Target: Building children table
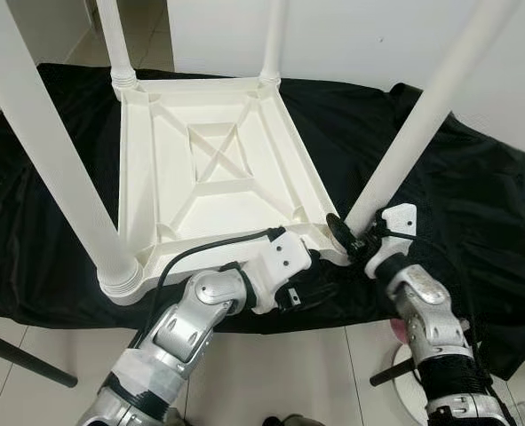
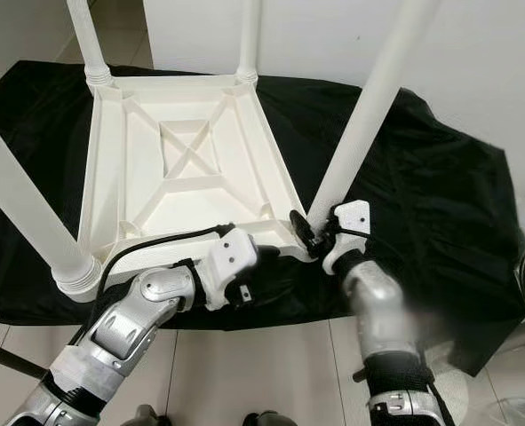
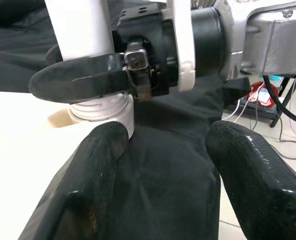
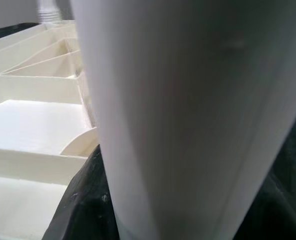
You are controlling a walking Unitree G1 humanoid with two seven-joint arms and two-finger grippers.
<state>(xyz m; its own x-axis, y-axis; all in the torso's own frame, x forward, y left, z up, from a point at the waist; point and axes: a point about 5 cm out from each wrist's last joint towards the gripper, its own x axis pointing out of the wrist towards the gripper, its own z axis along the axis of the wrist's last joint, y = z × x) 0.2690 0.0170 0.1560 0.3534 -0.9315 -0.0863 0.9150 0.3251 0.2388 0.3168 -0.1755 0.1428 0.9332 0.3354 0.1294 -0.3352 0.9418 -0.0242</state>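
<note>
Children's white plastic table (image 1: 213, 169) lies upside down on the black cloth (image 1: 475, 195), four legs up. Right gripper (image 1: 349, 238) clamps the near-right white leg (image 1: 404, 142) at its base; left gripper (image 3: 158, 165) hangs open beside it. Light, rigid, slick: grip low.

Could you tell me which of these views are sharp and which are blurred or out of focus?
Left eye view: sharp and evenly lit across the upturned table. Right eye view: sharp except the right arm, which is smeared. Right wrist view: the table leg is so close that it is soft and featureless. Left wrist view: the left gripper's fingers are slightly soft.
</note>
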